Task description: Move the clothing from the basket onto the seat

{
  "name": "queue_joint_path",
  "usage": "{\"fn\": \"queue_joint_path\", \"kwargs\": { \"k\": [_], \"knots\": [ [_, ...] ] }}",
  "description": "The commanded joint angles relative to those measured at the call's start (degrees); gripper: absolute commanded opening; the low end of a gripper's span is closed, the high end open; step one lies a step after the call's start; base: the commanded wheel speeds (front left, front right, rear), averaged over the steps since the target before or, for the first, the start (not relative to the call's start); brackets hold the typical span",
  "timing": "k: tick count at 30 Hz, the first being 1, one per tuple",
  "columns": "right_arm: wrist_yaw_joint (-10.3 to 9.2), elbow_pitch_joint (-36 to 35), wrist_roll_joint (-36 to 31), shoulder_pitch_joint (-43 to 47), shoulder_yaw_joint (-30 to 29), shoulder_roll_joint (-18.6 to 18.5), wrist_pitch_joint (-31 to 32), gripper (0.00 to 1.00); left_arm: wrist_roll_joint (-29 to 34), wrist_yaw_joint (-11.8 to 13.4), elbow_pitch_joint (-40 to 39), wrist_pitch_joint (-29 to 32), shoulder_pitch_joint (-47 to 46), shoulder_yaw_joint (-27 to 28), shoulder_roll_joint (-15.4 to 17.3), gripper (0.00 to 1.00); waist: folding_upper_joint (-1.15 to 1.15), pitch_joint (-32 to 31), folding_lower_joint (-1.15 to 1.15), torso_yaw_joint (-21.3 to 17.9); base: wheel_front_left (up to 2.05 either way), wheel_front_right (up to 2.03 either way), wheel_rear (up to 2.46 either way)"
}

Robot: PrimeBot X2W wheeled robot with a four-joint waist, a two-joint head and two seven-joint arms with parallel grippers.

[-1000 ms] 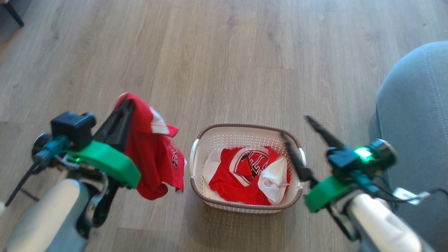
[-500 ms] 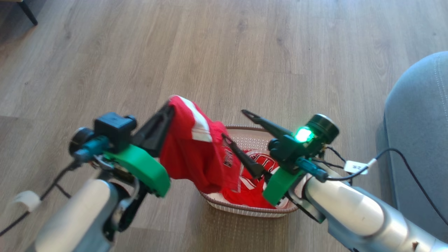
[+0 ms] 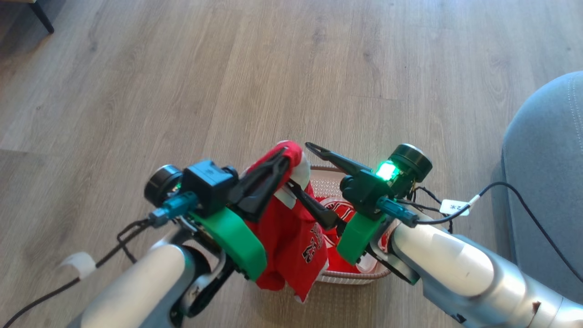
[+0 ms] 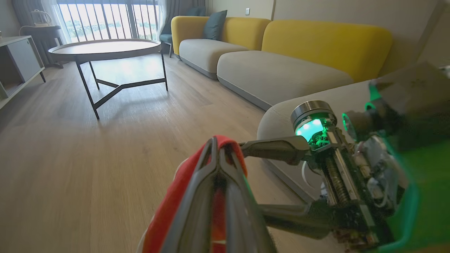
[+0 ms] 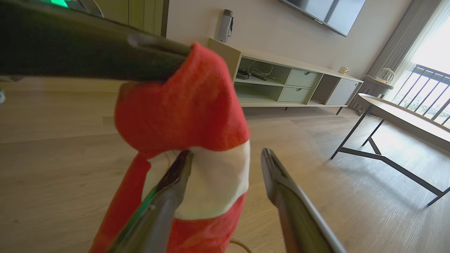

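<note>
Since a second ago the left gripper (image 3: pixel 280 161) has swung its load from beside the basket to above it, and the right gripper (image 5: pixel 226 153) has come across to meet it; the head camera has shifted too, so the basket's drift in frame is no move of its own. Nearest, the left gripper is clamped tight on a bunched fold of a red garment (image 3: pixel 291 237), which hangs limp below its fingertips. Just under that pinch the right gripper stands spread wide and holds nothing: one finger lies against or just beside the garment's white band (image 5: pixel 214 179), the other stands apart on the band's far side, so the band sits between them. I judge this a second hold in the making, either a handover or a two-point carry, since the seat lies on the right arm's outer side. Dark print low on the hanging cloth is too blurred to read. A white tag (image 3: pixel 455 207) on the cable behind the right wrist bears a small mark I cannot make out. Below both grippers sits the basket (image 3: pixel 324 187), with a second red garment (image 3: pixel 341 208) lying inside; its red-and-white emblem is partly covered by the right gripper's lower finger. Beyond the right forearm, well apart from both hands, is the grey seat (image 3: pixel 542 182), with no clothing on the part in view. Past the fingertips stretches the wooden floor (image 3: pixel 227 68).
</note>
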Motion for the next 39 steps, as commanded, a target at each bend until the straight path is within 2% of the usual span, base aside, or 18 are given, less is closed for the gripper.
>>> {"fn": "queue_joint_path", "kwargs": {
  "k": [1, 11, 12, 13, 15, 16, 27, 28, 30, 32, 34, 35, 39],
  "knots": [
    [0.40, -1.05, 0.60, -0.71, -0.20, 0.30, -0.28, 1.00, 0.56, -0.28, -2.62, 0.36, -3.95, 1.99, 0.48, 0.00, 0.00, 0.04, 0.00, -0.13, 0.00, 0.00, 0.00],
    [0.40, 0.14, 2.88, -0.31, 0.32, 1.04, -0.28, 1.00, 0.18, -1.01, -4.91, 1.73, -4.27, 0.30, 0.05, 0.00, 0.00, 0.37, 0.00, -0.78, 0.00, 0.00, 0.00],
    [0.40, 0.23, 3.12, -0.32, 0.46, 0.98, -0.28, 0.92, 0.02, -1.11, -5.01, 1.78, -4.22, 0.17, -0.01, 0.00, 0.00, 0.39, 0.00, -0.80, 0.00, 0.00, 0.00],
    [0.40, 0.31, 3.37, -0.33, 0.61, 0.91, -0.28, 0.53, -0.10, -1.18, -5.06, 1.81, -4.17, 0.06, -0.05, 0.00, 0.00, 0.40, 0.00, -0.82, 0.00, 0.00, 0.00],
    [0.40, 0.48, 3.84, -0.41, 0.96, 0.76, -0.28, 0.25, -0.35, -1.34, -5.06, 1.83, -4.04, -0.16, -0.11, 0.00, 0.00, 0.39, 0.00, -0.88, 0.00, 0.00, 0.00],
    [0.40, 0.53, 4.05, -0.48, 1.15, 0.69, -0.28, 0.00, -0.41, -1.37, -5.01, 1.79, -3.99, -0.22, -0.13, 0.00, 0.00, 0.39, 0.00, -0.91, 0.00, 0.00, 0.00],
    [0.40, 0.74, 5.92, -0.57, 1.22, -0.66, -0.28, 0.00, -0.69, -1.33, -4.02, 0.77, -3.71, -0.11, 0.11, 0.01, 0.00, 0.20, 0.00, -1.61, 0.00, 0.00, 0.00],
    [0.40, 0.71, 5.96, -0.49, 1.00, -0.81, -0.28, 0.00, -0.66, -1.30, -3.92, 0.66, -3.65, -0.11, 0.18, 0.10, 0.00, 0.20, 0.00, -1.72, 0.00, 0.00, 0.00],
    [0.40, 0.60, 6.01, -0.26, 0.40, -1.09, -0.28, 0.00, -0.53, -1.23, -3.73, 0.36, -3.54, -0.11, 0.27, 0.37, 0.00, 0.24, 0.00, -2.00, 0.00, 0.00, 0.00],
    [0.40, 0.55, 5.92, -0.03, -0.26, -1.45, -0.28, 0.00, -0.42, -1.19, -3.50, -0.01, -3.45, -0.12, 0.30, 0.58, 0.00, 0.36, 0.00, -2.33, 0.00, 0.00, 0.00],
    [0.40, 0.43, 5.70, 0.20, -1.02, -1.88, -0.28, 0.00, -0.24, -1.20, -3.10, -0.53, -3.46, -0.06, 0.35, 0.97, 0.00, 0.58, 0.00, -2.71, 0.00, 0.00, 0.00],
    [0.40, 0.32, 5.60, 0.35, -1.45, -2.10, -0.28, 0.00, -0.19, -1.21, -2.82, -0.84, -3.45, 0.01, 0.38, 1.00, 0.00, 0.68, 0.00, -2.95, 0.00, 0.00, 0.00],
    [0.40, -0.19, 5.02, 1.02, -3.10, -3.17, -0.28, 0.00, 0.03, -1.39, -1.54, -2.45, -3.29, 0.32, 0.54, 1.00, 0.00, 1.12, 0.00, -4.22, 0.00, 0.00, 0.00]
  ]
}}
